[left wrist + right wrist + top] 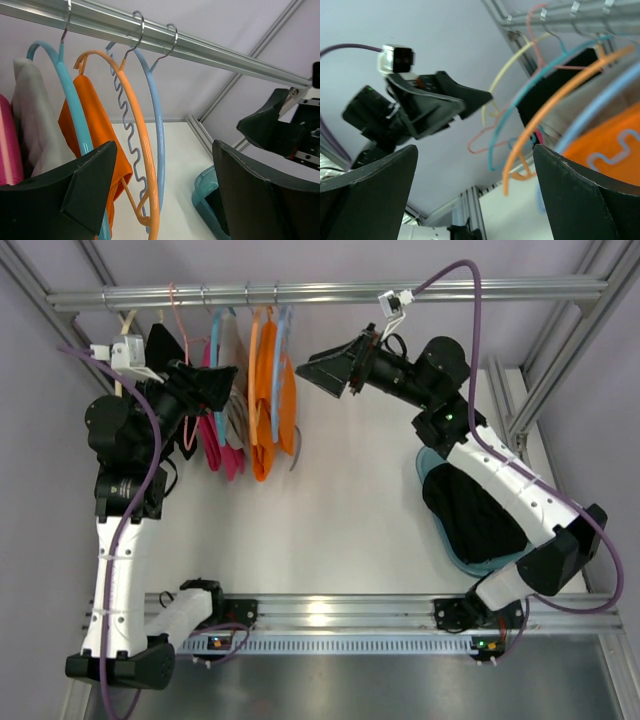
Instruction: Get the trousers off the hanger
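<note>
Orange trousers [95, 125] hang under the rail [330, 290] at the orange hanger [142, 150]. You can see their lower end, it's clear of your left gripper [165, 150], jaws wide apart, gripping nothing. Black trousers [470, 510] lie in the blue tub [452, 558] (R arm hides part). Right gripper [475, 155] also gapes empty, just right of the hangers.

You have a flat white tabletop [350, 520] with one thing resting directly on it: a light blue plastic tub [470, 565] at 3 o'clock, near the right edge. At 12 o'clock a silver metal rail [400, 288] spans the frame. A row of coloured plastic hangers [255, 390] hooks onto the rail toward 11 o'clock.
</note>
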Robot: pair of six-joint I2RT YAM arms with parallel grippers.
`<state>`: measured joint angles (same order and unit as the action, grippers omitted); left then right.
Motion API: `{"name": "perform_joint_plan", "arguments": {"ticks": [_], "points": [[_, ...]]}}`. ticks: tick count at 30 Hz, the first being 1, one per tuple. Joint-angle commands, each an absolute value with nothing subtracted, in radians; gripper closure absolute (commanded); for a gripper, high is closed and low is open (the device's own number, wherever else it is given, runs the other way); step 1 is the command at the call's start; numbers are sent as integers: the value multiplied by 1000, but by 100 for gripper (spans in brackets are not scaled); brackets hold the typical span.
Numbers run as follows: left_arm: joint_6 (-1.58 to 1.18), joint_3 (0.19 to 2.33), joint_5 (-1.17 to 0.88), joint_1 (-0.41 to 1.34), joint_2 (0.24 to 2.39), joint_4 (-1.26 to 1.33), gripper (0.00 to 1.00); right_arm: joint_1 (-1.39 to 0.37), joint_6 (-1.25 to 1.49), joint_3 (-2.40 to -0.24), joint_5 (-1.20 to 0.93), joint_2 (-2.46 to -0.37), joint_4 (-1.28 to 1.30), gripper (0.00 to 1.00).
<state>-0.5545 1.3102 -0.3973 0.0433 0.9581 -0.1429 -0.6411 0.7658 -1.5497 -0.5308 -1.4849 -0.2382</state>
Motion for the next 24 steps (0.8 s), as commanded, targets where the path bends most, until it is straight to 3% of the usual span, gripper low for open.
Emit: {"name": "perform_joint_plan", "arguments": {"ticks": [1, 7, 14, 24], "points": [[-584, 1361, -356, 17, 943, -101, 17, -716, 739, -1669, -480, -1534, -256, 1], [-640, 1359, -353, -28, 945, -80, 17, -772, 867, -1765, -425, -1678, -279, 7], [-657, 1364, -356, -55, 942, -78, 17, -799, 949, -1842, -365, -1819, -267, 8], [-669, 1361, -348, -69, 942, -78, 17, -804, 968, -1827, -351, -1850, -264, 7]]}}
